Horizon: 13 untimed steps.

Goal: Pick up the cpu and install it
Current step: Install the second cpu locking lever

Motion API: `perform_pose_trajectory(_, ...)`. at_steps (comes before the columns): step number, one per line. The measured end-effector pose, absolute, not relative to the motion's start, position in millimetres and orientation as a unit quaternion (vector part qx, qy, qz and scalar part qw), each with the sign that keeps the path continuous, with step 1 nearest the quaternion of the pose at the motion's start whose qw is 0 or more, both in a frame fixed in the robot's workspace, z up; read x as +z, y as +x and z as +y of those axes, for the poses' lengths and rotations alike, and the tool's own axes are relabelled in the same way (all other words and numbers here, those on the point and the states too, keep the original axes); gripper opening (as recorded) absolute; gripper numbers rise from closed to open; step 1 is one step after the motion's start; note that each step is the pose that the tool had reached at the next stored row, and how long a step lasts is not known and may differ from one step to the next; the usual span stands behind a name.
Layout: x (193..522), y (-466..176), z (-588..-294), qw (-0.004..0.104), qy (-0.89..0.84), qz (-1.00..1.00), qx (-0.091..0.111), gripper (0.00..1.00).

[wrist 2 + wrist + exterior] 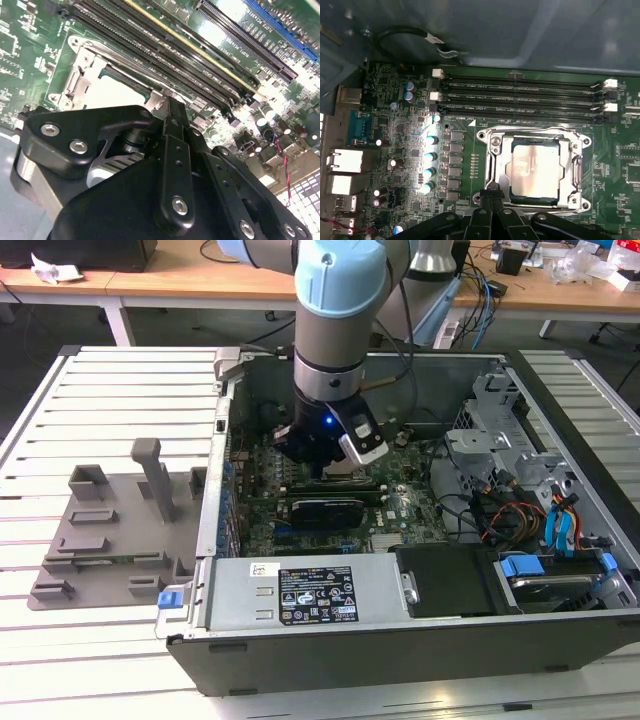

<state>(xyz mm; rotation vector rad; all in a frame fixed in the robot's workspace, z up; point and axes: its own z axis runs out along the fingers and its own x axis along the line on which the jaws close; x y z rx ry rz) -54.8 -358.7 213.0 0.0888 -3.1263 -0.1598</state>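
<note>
The cpu [535, 172], a flat square chip with a pale silvery top, lies inside the metal-edged socket frame [492, 145] on the green motherboard. In the second wrist view the cpu [120, 92] shows as a pale patch within the socket frame [82, 50]. My gripper [492, 191] is down over the board, its black fingertips shut together at the socket's edge beside the chip, with nothing between them. The same gripper [169, 107] tip sits against the frame's rim. In the exterior view the gripper [322, 470] reaches down into the open computer case.
Long memory slots [520, 92] run beside the socket. A row of capacitors [427, 162] and rear ports [342, 165] flank it. The case wall [215, 500], drive cage [510, 440] and cables [520, 515] surround the arm. A grey plastic tray [110, 530] with posts lies outside on the exterior view's left.
</note>
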Motion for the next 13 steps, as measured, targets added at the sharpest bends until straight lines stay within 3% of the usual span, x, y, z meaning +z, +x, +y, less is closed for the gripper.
perform_pose_trajectory(13,215.0,-53.1,-353.6,0.01,0.028,-1.0,-0.01,0.11)
